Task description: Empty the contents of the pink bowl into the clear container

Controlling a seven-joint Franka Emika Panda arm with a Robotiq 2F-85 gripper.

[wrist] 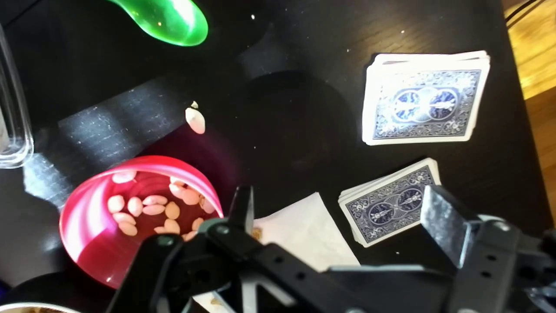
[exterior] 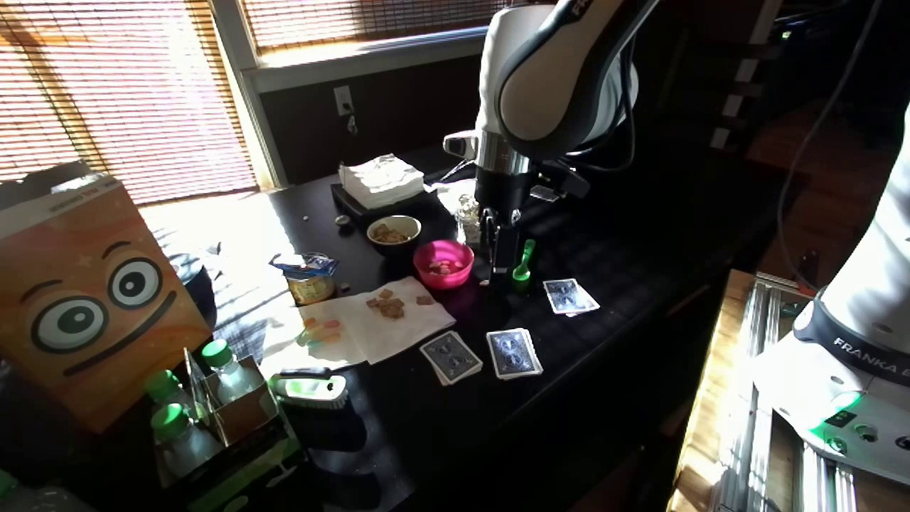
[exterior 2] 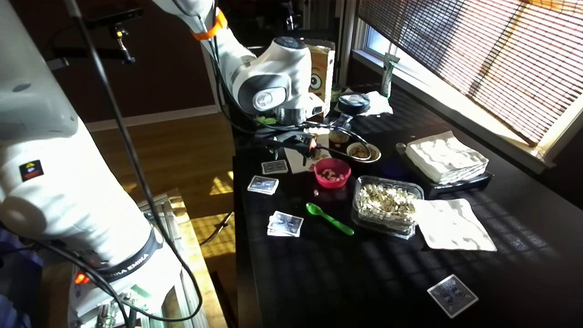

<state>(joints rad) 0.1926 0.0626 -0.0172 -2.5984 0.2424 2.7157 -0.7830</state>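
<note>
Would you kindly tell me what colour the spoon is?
The spoon is bright green, showing best, at full length, in an exterior view.

In both exterior views, pale letters stand on the dark band [exterior 2: 128, 268] at the foot of the robot arm [exterior 2: 95, 205]. They read "FRANKA EMIKA"; in an exterior view the same band [exterior: 864, 353] shows only "FRANKA" and the beginning of the second word. Higher on this arm, a black sticker [exterior 2: 31, 170] carries a yellow warning triangle. The small print on the orange box [exterior: 103, 299] is not readable.
</note>
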